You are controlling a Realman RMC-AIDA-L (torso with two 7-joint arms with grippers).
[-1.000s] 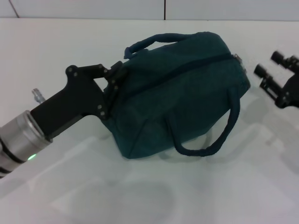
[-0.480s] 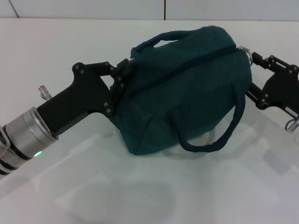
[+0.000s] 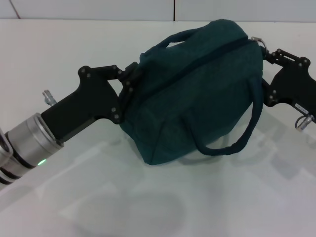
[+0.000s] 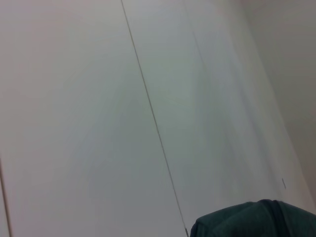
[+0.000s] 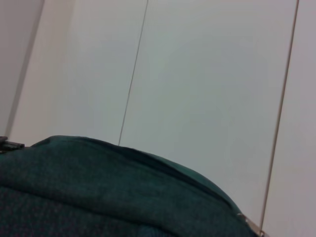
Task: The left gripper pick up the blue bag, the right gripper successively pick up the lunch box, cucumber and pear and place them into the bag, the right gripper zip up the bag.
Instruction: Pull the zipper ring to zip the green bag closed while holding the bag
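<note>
white worktop (image 3: 59, 59) fills the head view, glossy enough to carry faint reflections, with a pale panelled wall (image 3: 98, 9) along its far edge. the blue bag (image 3: 197, 94) sits in the middle of that worktop, tilted, its far end raised and its lower corner touching or nearly touching the surface. its fabric reads as dark teal. a dark zip line (image 3: 207, 57) runs along the top of the bag and looks drawn shut up to the metal pull (image 3: 258, 41) at the bag's right end. one carry strap (image 3: 170, 39) arches over the top of the bag; the other strap (image 3: 237, 133) hangs loose down its near side.

the left gripper (image 3: 129, 84) is at the bag's left end, its fingers closed narrow on the fabric there, gripping it. its black body and silver wrist with a green light run away from the bag toward the near left corner of the head view.

the right gripper (image 3: 269, 59) is at the bag's right end, its tips just beside the zip pull; its fingers are apart; i cannot tell whether they touch the pull.

the left wrist view shows only a corner of the bag below wall panels; the right wrist view shows the bag's top fabric, the zip line and the pull close up.
</note>
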